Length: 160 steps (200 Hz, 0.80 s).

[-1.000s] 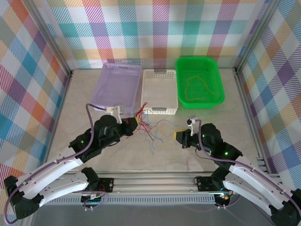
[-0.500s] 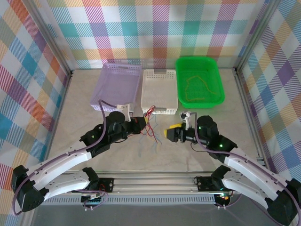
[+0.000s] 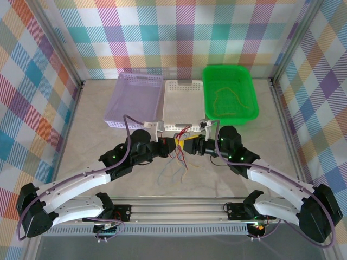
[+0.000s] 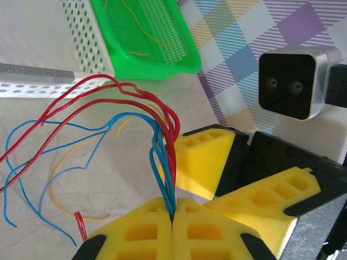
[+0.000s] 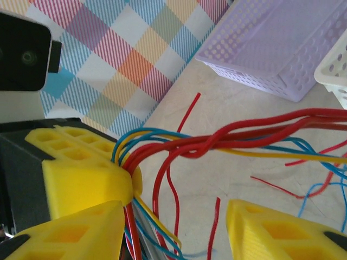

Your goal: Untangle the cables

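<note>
The left fingers are clenching the cables; the right fingers, standing released around them, probably need closing on one strand.

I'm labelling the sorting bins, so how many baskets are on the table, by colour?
Purple perforated plastic basket: 1
White perforated plastic basket: 1
Green plastic mesh basket: 1
Total: 3

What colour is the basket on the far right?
The basket is bright green, clearest in the top external view.
</note>
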### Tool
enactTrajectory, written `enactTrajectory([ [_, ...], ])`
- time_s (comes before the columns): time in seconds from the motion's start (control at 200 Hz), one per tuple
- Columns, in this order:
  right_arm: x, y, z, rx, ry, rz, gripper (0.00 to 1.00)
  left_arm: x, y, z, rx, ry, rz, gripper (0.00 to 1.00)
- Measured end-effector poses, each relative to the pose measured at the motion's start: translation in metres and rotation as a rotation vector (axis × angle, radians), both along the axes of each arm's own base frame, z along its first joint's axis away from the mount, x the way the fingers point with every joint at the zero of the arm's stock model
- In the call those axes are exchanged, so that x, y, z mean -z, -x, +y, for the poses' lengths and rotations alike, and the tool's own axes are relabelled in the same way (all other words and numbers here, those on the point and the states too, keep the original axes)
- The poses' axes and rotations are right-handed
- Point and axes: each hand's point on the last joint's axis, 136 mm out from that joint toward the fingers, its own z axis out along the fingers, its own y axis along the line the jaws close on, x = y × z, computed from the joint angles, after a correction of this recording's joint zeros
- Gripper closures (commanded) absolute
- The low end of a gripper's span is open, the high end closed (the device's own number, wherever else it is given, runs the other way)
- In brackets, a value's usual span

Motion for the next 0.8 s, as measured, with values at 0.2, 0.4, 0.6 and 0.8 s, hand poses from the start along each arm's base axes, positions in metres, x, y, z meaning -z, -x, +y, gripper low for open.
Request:
enactTrajectory([
  [0.2,-0.005,-0.004,0.002,0.007,-0.025,-0.005,0.54,-0.006,0.0,-0.002,0.004,0.021,-0.015,1.0],
  [0.4,-0.008,-0.006,0.004,0.012,-0.042,-0.011,0.59,-0.007,-0.003,-0.002,-0.006,0.025,-0.023,1.0],
  [0.6,-0.007,-0.009,0.004,0.035,-0.041,-0.002,0.63,-0.005,-0.004,-0.003,-0.011,0.02,-0.021,1.0],
  [0.8,-0.008,-0.014,0.001,0.071,-0.044,-0.002,0.67,-0.006,-0.002,-0.005,-0.002,0.022,-0.023,1.0],
])
